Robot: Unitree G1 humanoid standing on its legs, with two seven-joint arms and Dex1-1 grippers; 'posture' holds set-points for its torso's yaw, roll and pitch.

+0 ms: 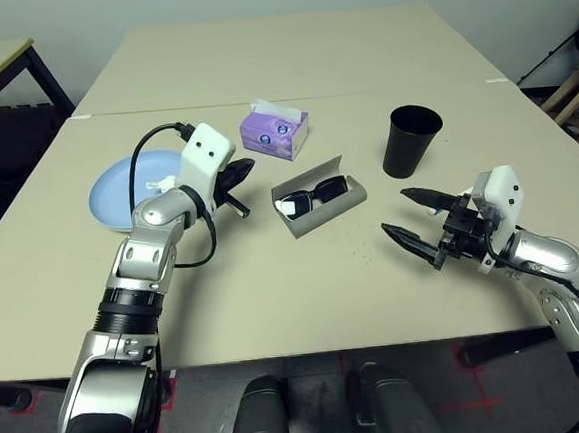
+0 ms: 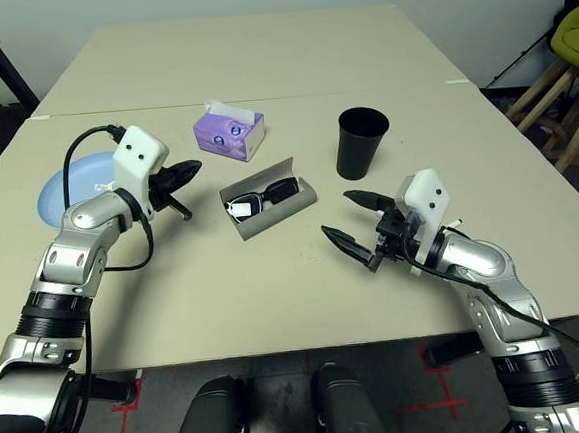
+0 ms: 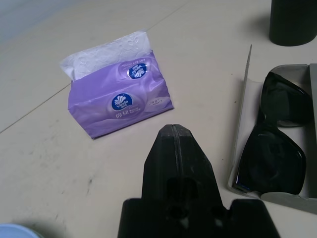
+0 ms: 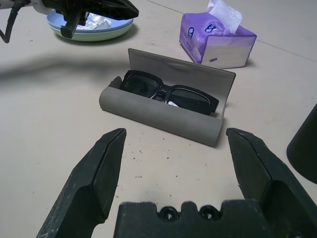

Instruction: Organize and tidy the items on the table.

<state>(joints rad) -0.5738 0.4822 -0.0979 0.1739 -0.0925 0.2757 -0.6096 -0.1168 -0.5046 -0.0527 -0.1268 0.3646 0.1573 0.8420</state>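
Grey glasses case (image 1: 331,211) lies open mid-table (image 1: 277,318), black sunglasses (image 4: 171,94) inside.
Purple tissue box (image 1: 275,132) sits just behind it, black cup (image 1: 410,141) upright to the right; blue plate (image 1: 110,196), atop a green one (image 4: 99,35), holds crumpled tissue (image 4: 96,22), the left arm partly over it. Left gripper (image 3: 174,130) is closed, empty; right gripper (image 4: 176,133) spreads wide before the case, empty.

reads "vinda" in white on round blue logos on the purple tissue box (image 3: 121,99), with small chinese characters printed beneath.
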